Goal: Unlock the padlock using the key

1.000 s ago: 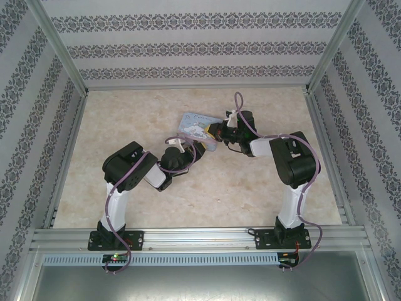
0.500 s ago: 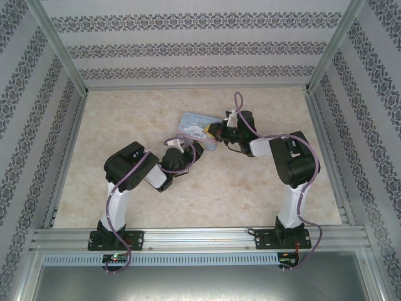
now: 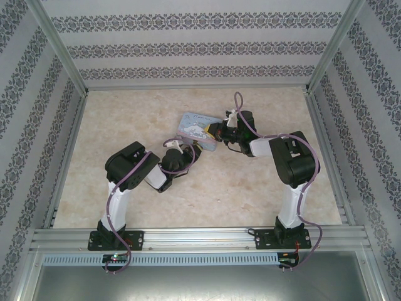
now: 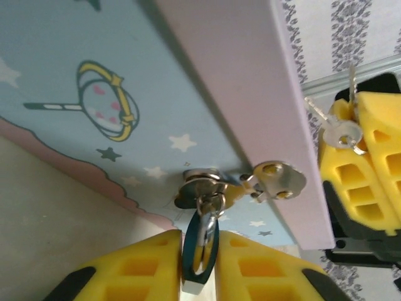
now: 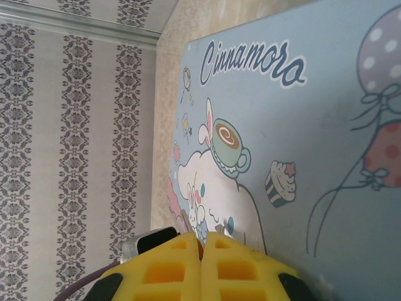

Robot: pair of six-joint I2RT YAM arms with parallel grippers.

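Left wrist — left gripper [image 4: 199,243] is closing on the padlock [image 4: 202,271] | right gripper [image 4: 363,164] clenched on key [image 4: 341,130] | padlock being steadied — insertion next

There is one flat pastel-blue tin box printed with cartoon figures [image 3: 199,128]. It has one silvery metal hasp [image 4: 254,185], and one tiny padlock with a dark blue-teal body and silvery shackle [image 4: 200,251]. Two thin silvery metal keys [image 4: 338,128] seem to share one small ring (they are tiny, so that count is unsure). There are two black-and-white robot arms and two grippers, the left gripper [image 4: 200,248] and the right gripper [image 5: 200,248], each with two yellow fingers.
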